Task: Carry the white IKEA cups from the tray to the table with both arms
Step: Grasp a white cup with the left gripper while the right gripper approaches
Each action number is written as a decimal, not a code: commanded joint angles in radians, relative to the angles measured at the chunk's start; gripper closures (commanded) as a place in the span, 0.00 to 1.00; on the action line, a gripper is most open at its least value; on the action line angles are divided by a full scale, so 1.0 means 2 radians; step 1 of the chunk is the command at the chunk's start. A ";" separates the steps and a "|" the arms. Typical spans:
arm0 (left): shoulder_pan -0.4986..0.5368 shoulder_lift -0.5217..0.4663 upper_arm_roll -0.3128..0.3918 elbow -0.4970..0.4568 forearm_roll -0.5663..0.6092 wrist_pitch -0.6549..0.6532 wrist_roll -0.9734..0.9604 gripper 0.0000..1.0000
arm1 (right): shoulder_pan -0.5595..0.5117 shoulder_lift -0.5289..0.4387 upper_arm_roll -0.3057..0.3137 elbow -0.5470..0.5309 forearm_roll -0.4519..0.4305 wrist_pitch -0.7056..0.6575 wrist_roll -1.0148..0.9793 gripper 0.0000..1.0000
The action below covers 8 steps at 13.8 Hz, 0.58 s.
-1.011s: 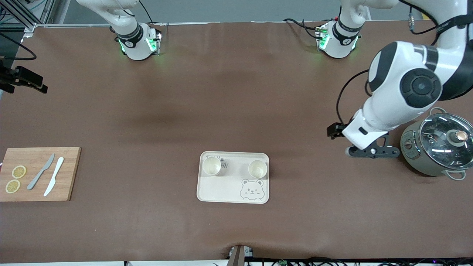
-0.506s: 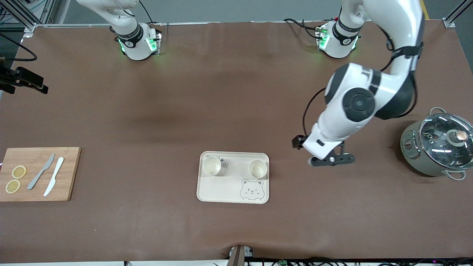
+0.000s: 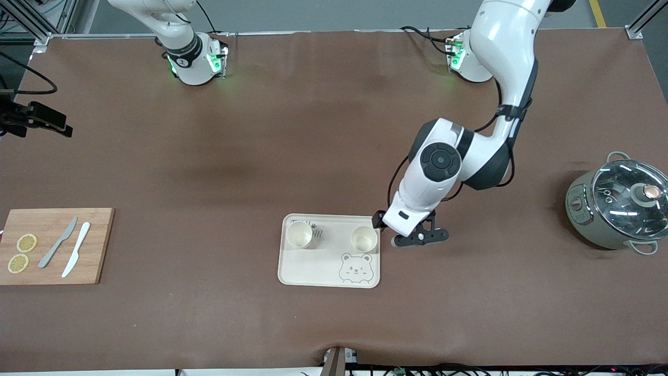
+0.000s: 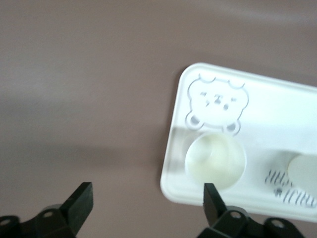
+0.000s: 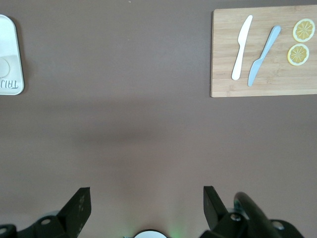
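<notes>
My left gripper [image 3: 417,237] hangs open over the table [image 3: 250,156], just off the tray [image 3: 292,277] low in the front view's centre, and my right gripper [image 5: 143,198], also open, waits high above bare brown sheet. If I drop short, a finger could clip the tray's rounded rim or tip the nearer cup [image 3: 364,238]. Both it and the second cup [image 3: 299,234] are smooth, tapered and handleless, so likely slippery

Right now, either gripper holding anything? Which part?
Nothing held. Left gripper is open over the table beside the tray; right gripper is open over bare table, waiting.
</notes>
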 commanded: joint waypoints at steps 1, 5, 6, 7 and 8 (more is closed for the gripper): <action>-0.014 0.030 0.002 0.014 -0.009 0.032 0.000 0.13 | 0.000 0.028 0.003 0.012 0.004 -0.004 -0.003 0.00; -0.020 0.056 0.002 0.012 -0.010 0.071 0.002 0.28 | 0.021 0.061 0.003 0.007 0.003 0.038 -0.001 0.00; -0.020 0.062 0.002 0.013 -0.010 0.078 0.001 0.31 | 0.021 0.078 0.003 0.007 0.004 0.045 0.001 0.00; -0.021 0.065 0.001 0.013 -0.010 0.080 0.001 0.34 | 0.026 0.090 0.003 0.007 0.004 0.055 0.001 0.00; -0.021 0.071 -0.003 0.013 -0.011 0.081 0.001 0.38 | 0.033 0.105 0.003 0.007 0.004 0.067 0.003 0.00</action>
